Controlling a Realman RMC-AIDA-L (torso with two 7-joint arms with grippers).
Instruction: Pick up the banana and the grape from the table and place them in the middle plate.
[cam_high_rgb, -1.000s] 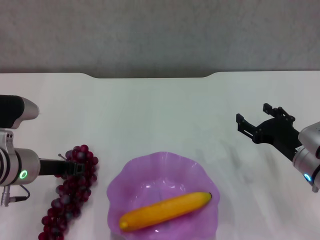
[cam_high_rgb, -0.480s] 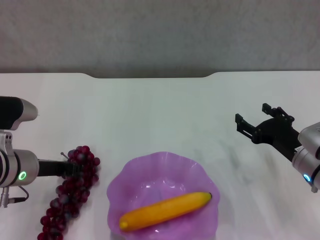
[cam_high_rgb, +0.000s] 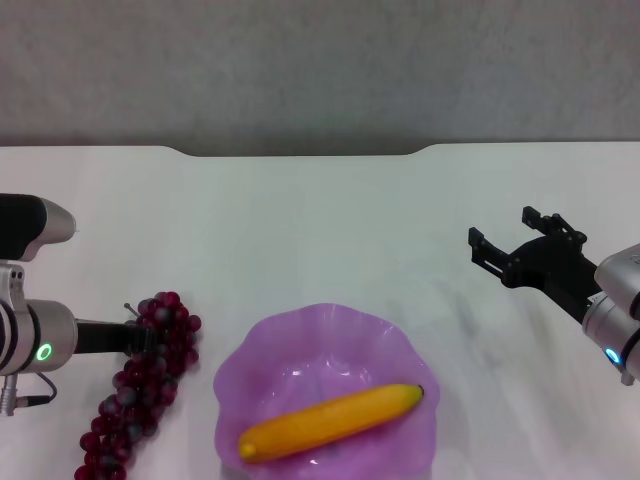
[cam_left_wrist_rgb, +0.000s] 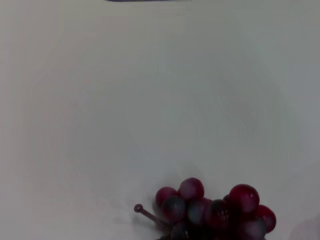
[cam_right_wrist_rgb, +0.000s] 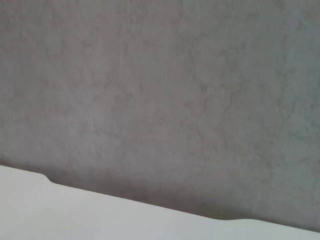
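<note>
The banana (cam_high_rgb: 332, 421) already lies in the purple plate (cam_high_rgb: 300, 340) at six o'clock, so half the job looks done. The grapes (cam_high_rgb: 150, 375) rest on the desk (cam_high_rgb: 320, 230) at eight o'clock, the left hand (cam_high_rgb: 135, 338) at their top; whether its fingers grip is unclear. The right hand (cam_high_rgb: 500, 245) hangs open at three o'clock.

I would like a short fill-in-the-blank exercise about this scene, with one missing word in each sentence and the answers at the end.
1. The banana lies inside the purple ____.
2. The grape bunch lies on the ____, to the left of the middle plate.
3. The ____ gripper is at the grape bunch.
4. The right gripper holds ____ and its jaws stand open.

Answers: plate; table; left; nothing
</note>
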